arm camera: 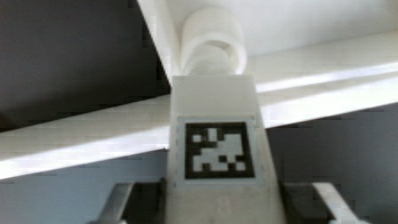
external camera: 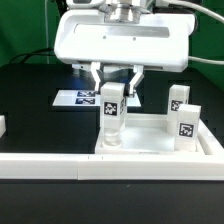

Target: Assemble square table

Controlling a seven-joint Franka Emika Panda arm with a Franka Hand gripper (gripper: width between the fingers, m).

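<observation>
A tagged leg [external camera: 112, 112] is clamped upright by the partly closed gripper [external camera: 114, 88] over the near corner of the square tabletop [external camera: 150, 150], apparently kept vertical for screwing in; two more legs [external camera: 183, 110] stand by.

marker board [external camera: 80, 98] flat on black table [external camera: 25, 105], behind arm. long white rail [external camera: 45, 167] across front. cables [external camera: 30, 45] possibly at back.
</observation>
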